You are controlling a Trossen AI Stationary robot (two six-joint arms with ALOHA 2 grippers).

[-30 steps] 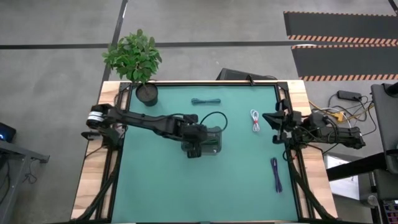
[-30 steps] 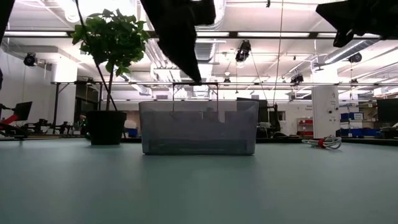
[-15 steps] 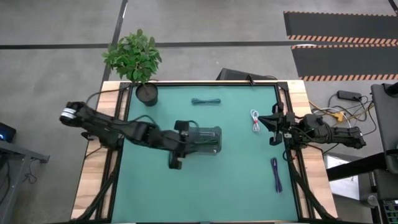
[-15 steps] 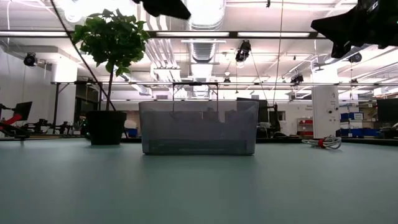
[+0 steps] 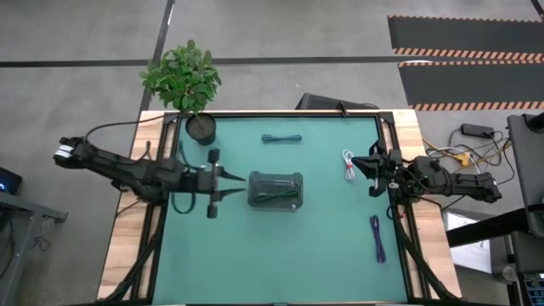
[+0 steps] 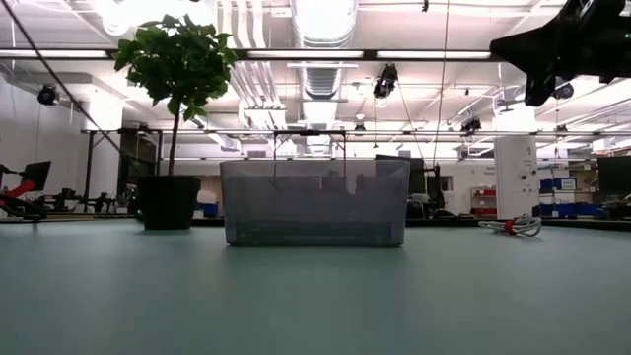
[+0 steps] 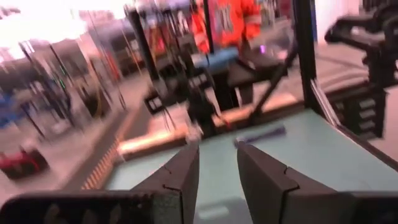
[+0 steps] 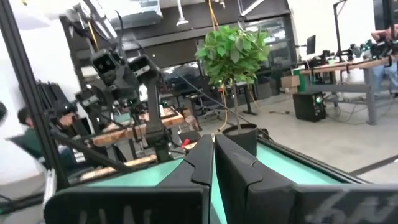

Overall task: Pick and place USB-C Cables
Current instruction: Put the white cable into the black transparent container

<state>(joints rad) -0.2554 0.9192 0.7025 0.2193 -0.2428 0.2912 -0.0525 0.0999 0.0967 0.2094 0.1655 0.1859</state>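
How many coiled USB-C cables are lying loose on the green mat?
3: dark teal cable at the far edge, white-and-red cable near the right gripper, purple-blue cable. The clear bin holds another.

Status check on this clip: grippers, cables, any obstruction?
Left gripper open, empty, beside clear plastic bin. Right gripper shut, empty, by white-and-red cable. Teal cable and purple-blue cable on mat. Nothing obstructing.

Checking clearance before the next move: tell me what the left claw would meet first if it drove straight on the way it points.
The left claw points toward the clear bin beside it, so it would likely pass over the bin without meeting it; heights are unclear from above.
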